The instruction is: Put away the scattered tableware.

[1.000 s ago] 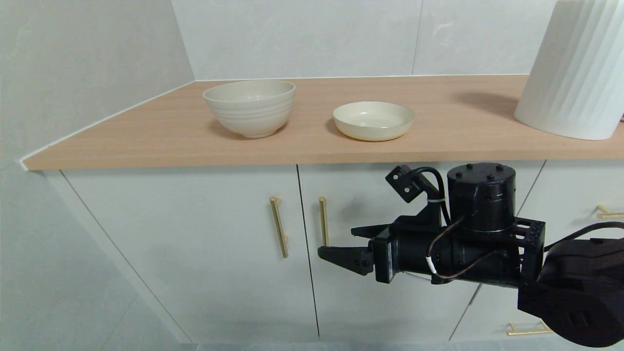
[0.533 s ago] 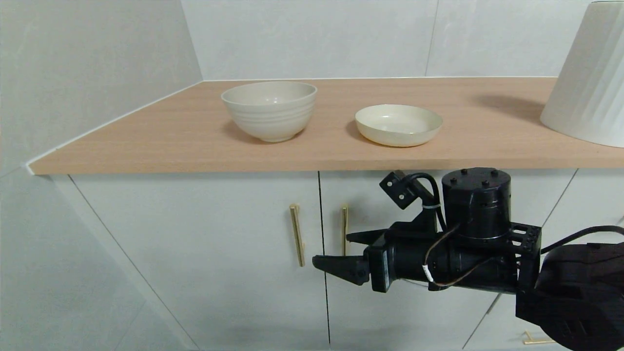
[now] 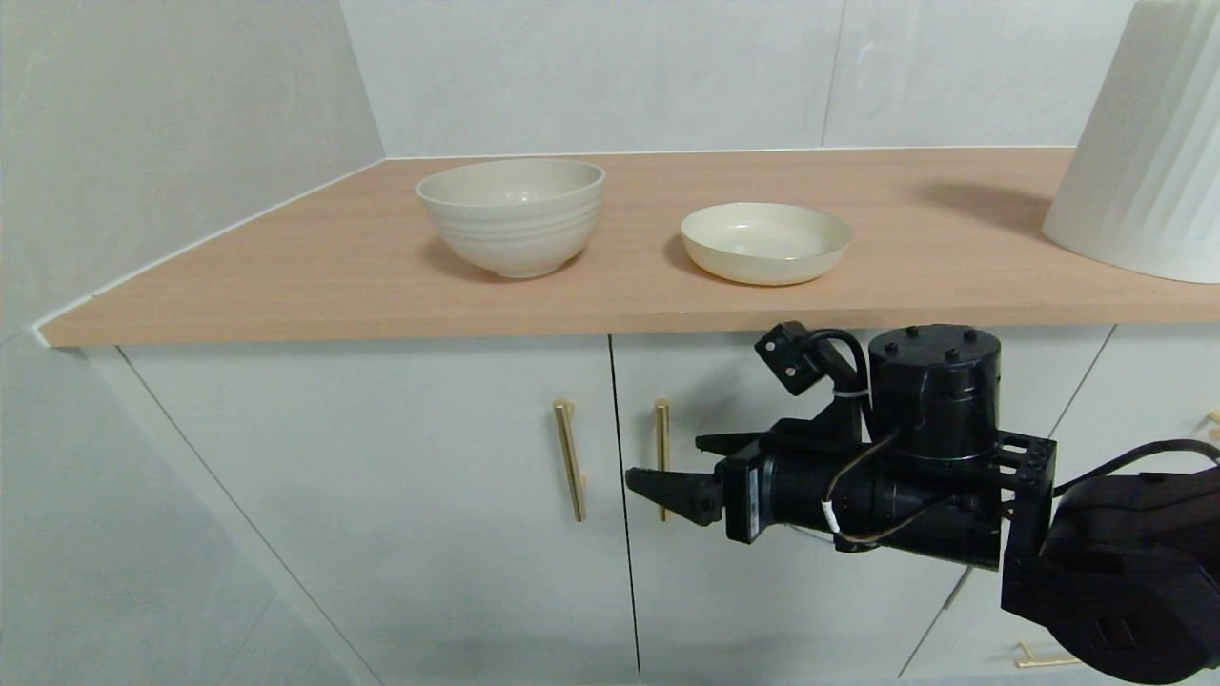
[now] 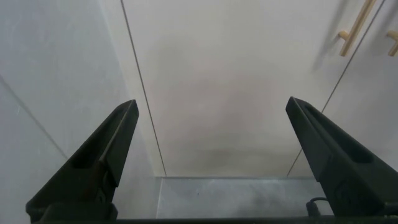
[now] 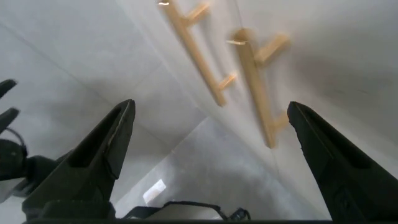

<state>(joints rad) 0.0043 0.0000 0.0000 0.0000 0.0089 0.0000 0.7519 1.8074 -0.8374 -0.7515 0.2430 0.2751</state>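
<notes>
R hand moved a bit; bowl, dish above.

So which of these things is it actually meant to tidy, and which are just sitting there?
For the job: deep bowl and shallow dish, both on the counter; the open right hand by the cabinet handles, probably where they go.
Just there: tall white ribbed object at the counter's right end; tiled wall.
</notes>
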